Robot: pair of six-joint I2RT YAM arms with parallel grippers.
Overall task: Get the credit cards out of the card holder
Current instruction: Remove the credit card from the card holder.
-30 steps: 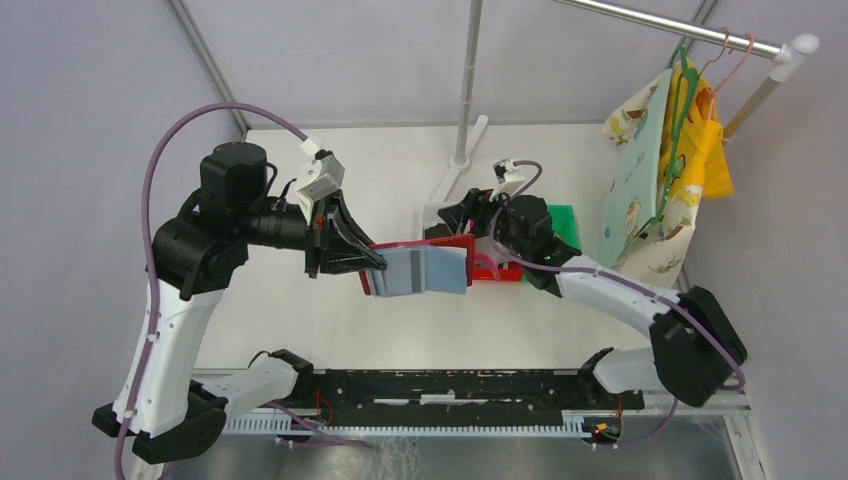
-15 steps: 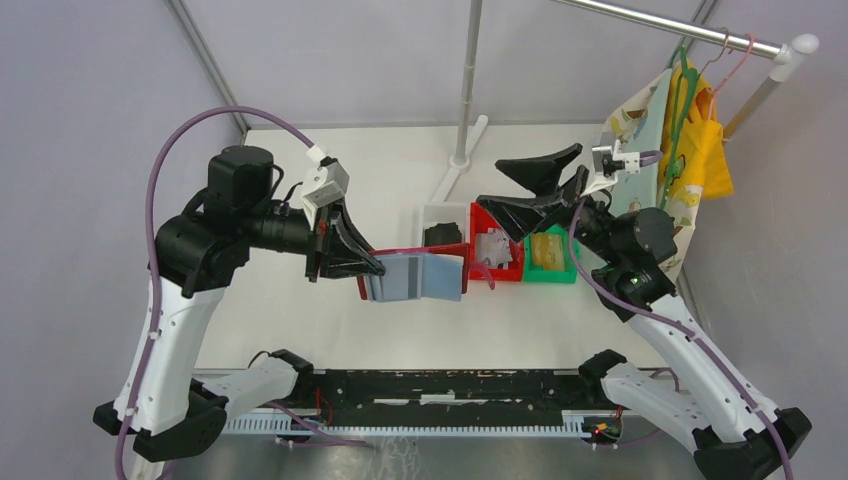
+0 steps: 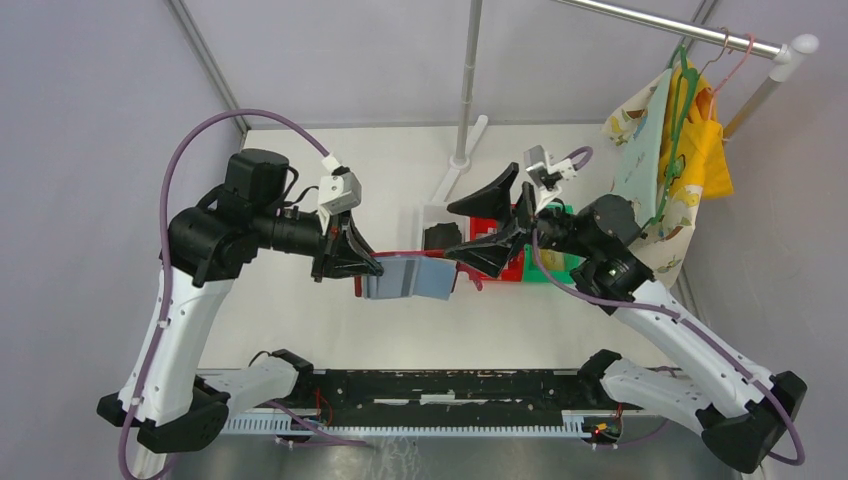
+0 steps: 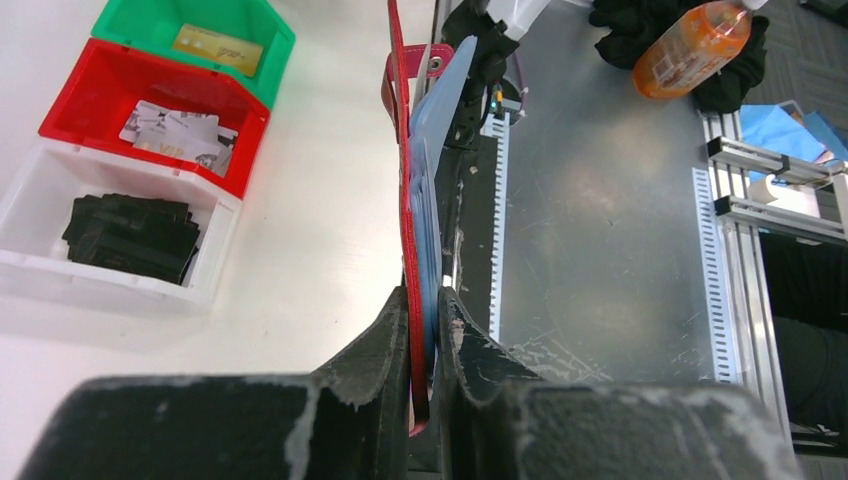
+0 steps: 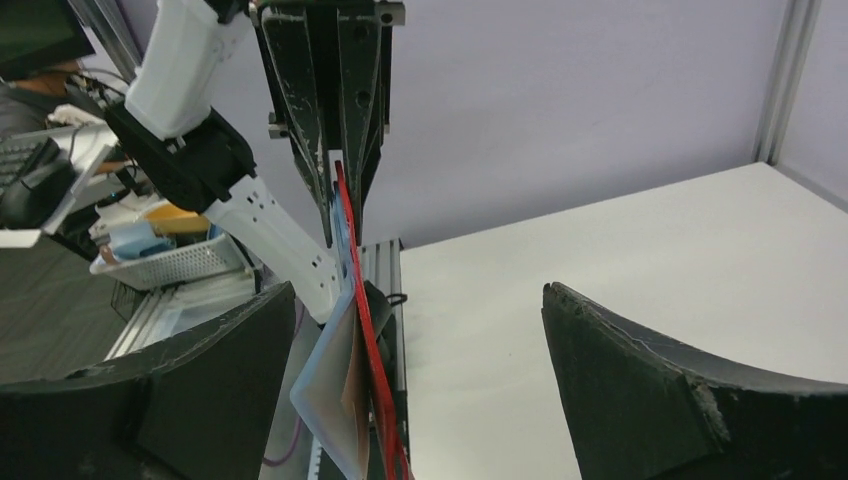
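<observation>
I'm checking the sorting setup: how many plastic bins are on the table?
3, side by side: the white bin, the red bin next to it, and the green bin beyond that. No others show.

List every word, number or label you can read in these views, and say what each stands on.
"VIP": on the silvery-grey card in the red bin.
Golden card in the green bin: print too small to read.
Orange bottle: label blurred, unreadable.
Nothing else is legible.
</observation>
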